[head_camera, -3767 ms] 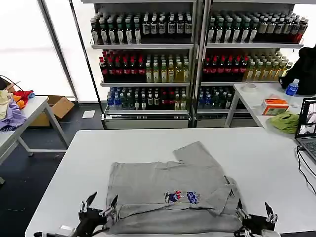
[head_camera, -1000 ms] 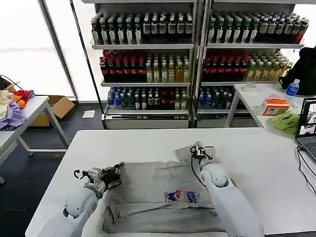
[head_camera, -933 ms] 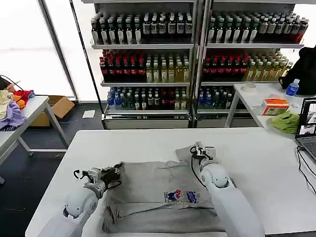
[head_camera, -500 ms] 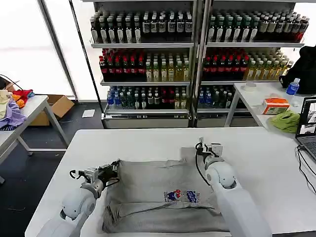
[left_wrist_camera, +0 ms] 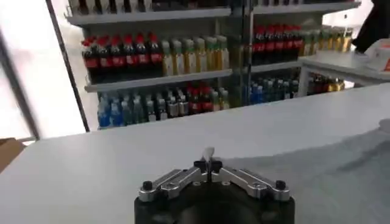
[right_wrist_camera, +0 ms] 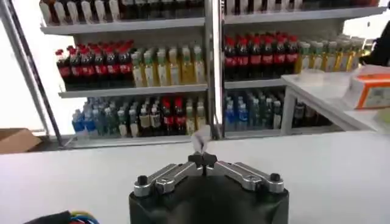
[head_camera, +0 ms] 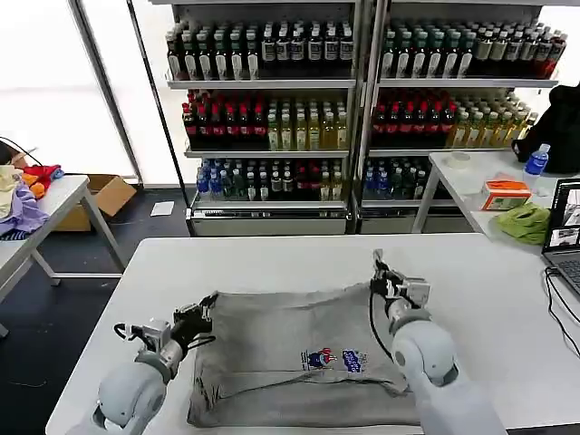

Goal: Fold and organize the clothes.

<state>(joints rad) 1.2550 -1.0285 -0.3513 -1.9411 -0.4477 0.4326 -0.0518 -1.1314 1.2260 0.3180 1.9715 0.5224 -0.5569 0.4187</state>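
A light grey shirt [head_camera: 299,349] with a small red-and-blue print lies folded on the white table [head_camera: 272,263]. My left gripper [head_camera: 206,306] is shut on the shirt's far left corner, lifting it slightly. My right gripper [head_camera: 379,276] is shut on the far right corner. In the left wrist view the left gripper [left_wrist_camera: 209,159] pinches a sliver of grey cloth, with the shirt [left_wrist_camera: 341,170] spreading to one side. In the right wrist view the right gripper [right_wrist_camera: 201,155] holds a small tuft of the same cloth.
Drink shelves [head_camera: 353,100] stand behind the table. A side table at the right holds a lime-green cloth [head_camera: 526,223], an orange box [head_camera: 506,195] and a laptop [head_camera: 566,236]. Coloured garments [head_camera: 23,195] lie on a table at the far left.
Both grippers came from the table's near edge to the shirt's far corners and shut on them. In the last second they drew the far edge outward and the folded sleeve flattened out.
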